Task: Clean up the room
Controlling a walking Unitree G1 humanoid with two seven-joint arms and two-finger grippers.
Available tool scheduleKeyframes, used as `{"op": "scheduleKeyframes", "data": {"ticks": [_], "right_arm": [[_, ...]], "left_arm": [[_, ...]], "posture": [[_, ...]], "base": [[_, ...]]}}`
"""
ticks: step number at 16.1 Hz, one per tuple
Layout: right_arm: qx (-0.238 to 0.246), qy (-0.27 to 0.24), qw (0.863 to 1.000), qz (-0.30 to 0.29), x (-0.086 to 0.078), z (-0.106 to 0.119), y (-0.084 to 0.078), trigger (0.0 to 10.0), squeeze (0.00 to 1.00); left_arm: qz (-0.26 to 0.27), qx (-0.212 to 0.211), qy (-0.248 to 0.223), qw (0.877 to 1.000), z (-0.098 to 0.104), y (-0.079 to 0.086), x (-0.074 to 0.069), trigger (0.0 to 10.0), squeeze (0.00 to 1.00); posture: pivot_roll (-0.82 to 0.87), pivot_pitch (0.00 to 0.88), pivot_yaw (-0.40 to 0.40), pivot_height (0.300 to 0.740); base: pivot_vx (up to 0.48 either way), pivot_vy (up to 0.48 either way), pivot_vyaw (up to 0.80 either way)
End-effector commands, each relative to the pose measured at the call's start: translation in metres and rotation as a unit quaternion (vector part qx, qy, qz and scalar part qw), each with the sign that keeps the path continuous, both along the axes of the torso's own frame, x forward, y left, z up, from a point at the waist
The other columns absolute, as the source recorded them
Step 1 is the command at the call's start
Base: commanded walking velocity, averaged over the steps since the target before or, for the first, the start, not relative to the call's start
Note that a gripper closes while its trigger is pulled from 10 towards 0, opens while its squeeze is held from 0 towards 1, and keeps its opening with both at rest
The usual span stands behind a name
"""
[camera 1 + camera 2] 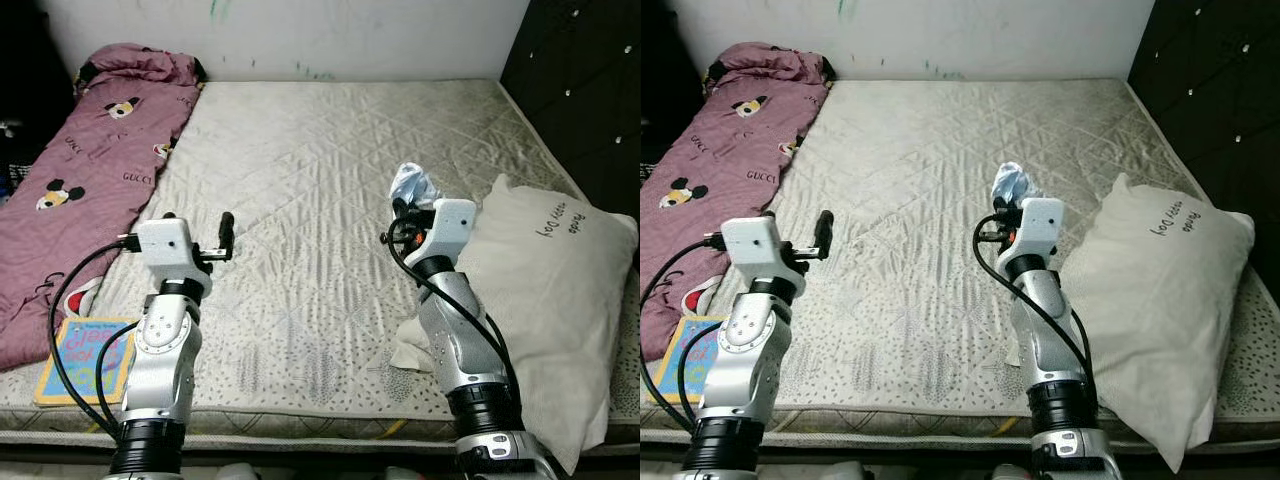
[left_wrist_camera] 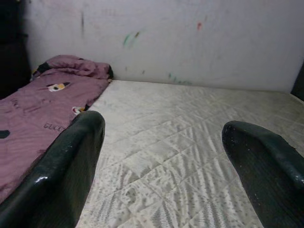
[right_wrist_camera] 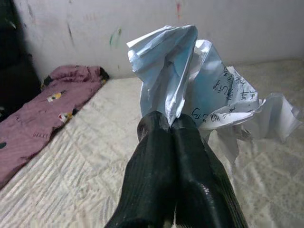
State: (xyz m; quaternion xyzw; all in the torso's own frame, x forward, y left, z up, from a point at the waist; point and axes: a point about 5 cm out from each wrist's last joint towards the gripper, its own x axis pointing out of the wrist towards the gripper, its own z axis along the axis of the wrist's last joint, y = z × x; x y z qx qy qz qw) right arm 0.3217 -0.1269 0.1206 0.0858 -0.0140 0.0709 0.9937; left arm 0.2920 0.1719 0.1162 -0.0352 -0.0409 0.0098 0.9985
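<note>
Right gripper (image 3: 170, 124) is pinching crumpled paper (image 3: 199, 90) between closed fingers, lifting it above the quilted mattress (image 1: 330, 200) — just beside a white pillow (image 1: 545, 290). Left gripper (image 2: 164, 142) is hovering over the mattress with fingers spread wide, holding nothing. Farther left, a maroon blanket (image 1: 90, 170) is lying along the edge — a colourful book (image 1: 80, 355) resting near its lower end.

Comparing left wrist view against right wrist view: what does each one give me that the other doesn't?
Left wrist: the left gripper open, fingers spread above bare mattress. Right wrist: the right gripper shut on a crumpled paper bearing handwriting. Both: the pink blanket along the mattress's left side and the marked white wall.
</note>
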Motion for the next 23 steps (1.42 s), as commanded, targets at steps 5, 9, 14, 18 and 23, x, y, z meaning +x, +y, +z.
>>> {"op": "scheduleKeyframes", "data": {"ticks": [5, 9, 14, 18, 23], "right_arm": [[0.026, 0.019, 0.999, 0.032, 0.000, -0.002, 0.008, 10.0, 0.00], [0.027, 0.015, 0.999, 0.041, 0.000, 0.001, 0.013, 10.0, 0.00], [0.019, 0.020, 0.998, 0.053, 0.001, 0.000, 0.016, 10.0, 0.00], [-0.023, -0.014, 0.997, 0.069, 0.001, 0.005, 0.023, 10.0, 0.00], [-0.051, 0.011, 0.996, 0.066, 0.004, 0.002, 0.022, 10.0, 0.00]], "left_arm": [[0.010, 0.004, 0.006, 1.000, 0.000, 0.003, 0.001, 10.0, 0.00], [0.004, -0.008, 0.007, 1.000, 0.000, 0.003, 0.002, 10.0, 0.00], [0.004, 0.004, -0.004, 1.000, 0.003, 0.007, 0.004, 10.0, 0.00], [-0.005, -0.018, 0.003, 1.000, 0.004, 0.002, 0.005, 10.0, 0.00], [-0.007, -0.016, 0.006, 1.000, 0.003, 0.000, 0.004, 10.0, 0.00]], "posture": [[-0.09, 0.000, 0.039, 0.740], [-0.09, 0.000, 0.039, 0.740], [-0.09, 0.000, 0.042, 0.740], [-0.09, 0.000, 0.044, 0.740], [-0.09, 0.000, 0.042, 0.740]], "base": [[0.000, 0.070, 0.00], [0.000, 0.480, 0.00], [0.000, 0.480, 0.00], [0.000, 0.480, 0.00], [0.000, 0.480, 0.00]]}}
